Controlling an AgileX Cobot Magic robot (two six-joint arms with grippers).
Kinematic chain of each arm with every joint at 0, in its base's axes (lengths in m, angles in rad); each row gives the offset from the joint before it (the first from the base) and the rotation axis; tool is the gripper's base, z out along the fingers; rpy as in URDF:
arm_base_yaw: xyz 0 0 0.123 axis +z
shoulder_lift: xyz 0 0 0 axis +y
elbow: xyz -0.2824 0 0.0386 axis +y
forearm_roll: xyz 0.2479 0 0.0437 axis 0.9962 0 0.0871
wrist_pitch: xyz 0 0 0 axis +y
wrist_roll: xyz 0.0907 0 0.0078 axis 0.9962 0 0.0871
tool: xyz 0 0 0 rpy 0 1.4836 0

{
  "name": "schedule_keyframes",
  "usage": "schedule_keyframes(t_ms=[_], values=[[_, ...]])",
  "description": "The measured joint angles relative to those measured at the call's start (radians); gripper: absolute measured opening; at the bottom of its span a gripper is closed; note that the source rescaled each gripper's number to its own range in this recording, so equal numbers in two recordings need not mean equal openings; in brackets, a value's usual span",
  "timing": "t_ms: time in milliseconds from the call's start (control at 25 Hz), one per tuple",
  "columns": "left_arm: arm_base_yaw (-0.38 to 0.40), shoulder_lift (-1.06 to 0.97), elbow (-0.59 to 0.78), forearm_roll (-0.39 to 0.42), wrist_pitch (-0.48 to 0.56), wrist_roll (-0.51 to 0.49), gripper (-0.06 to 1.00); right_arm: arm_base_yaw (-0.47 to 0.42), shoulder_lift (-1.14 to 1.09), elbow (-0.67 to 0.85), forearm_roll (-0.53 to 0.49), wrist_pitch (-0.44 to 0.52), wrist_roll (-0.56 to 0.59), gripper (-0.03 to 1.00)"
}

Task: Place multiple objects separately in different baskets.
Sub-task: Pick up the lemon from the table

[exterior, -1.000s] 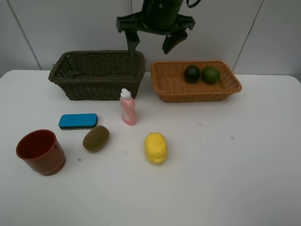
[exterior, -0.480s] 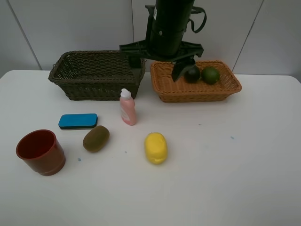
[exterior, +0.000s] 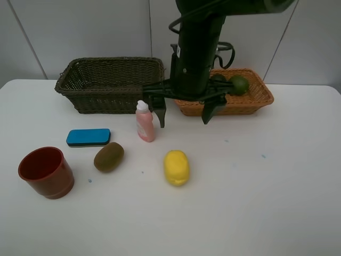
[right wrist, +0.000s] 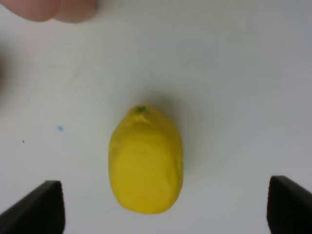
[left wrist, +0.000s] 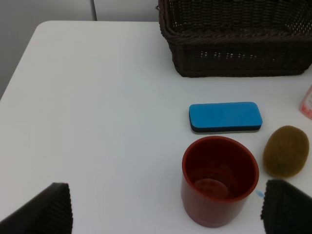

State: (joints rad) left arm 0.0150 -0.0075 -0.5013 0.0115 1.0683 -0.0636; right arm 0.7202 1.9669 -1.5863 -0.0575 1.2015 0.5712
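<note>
My right gripper [exterior: 183,114] is open and empty, hanging above the table between the pink bottle [exterior: 144,122] and the yellow lemon [exterior: 176,167]. In the right wrist view the lemon [right wrist: 146,159] lies between the open fingertips [right wrist: 39,208]. The red-brown cup [exterior: 46,172], blue eraser [exterior: 88,137] and brown kiwi [exterior: 108,156] sit front left. My left gripper [left wrist: 165,214] is open and empty in front of the cup [left wrist: 219,180]. The lime [exterior: 239,84] and the mangosteen [exterior: 219,78], partly behind my right arm, lie in the orange-tan basket [exterior: 256,100]. The white pen is out of view.
The dark olive basket [exterior: 109,80] stands at the back left, next to the orange-tan basket. My right arm rises in front of the gap between them. A wall runs behind the table.
My right arm has come forward and down from above the baskets to just over the table near the bottle and lemon. The objects have not moved.
</note>
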Motion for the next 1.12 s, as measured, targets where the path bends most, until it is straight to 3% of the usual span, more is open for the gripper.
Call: schedule_keyframes(t_ms=[840,1120], values=[[0.0,0.0,0.0,0.0,0.0,0.0,1.0,0.061,-0.001,0.274,0.035,-0.305,0.006,0.89],[0.0,0.0,0.0,0.0,0.0,0.0,1.0,0.061,0.012,0.281,0.023,-0.349,0.006,0.89]])
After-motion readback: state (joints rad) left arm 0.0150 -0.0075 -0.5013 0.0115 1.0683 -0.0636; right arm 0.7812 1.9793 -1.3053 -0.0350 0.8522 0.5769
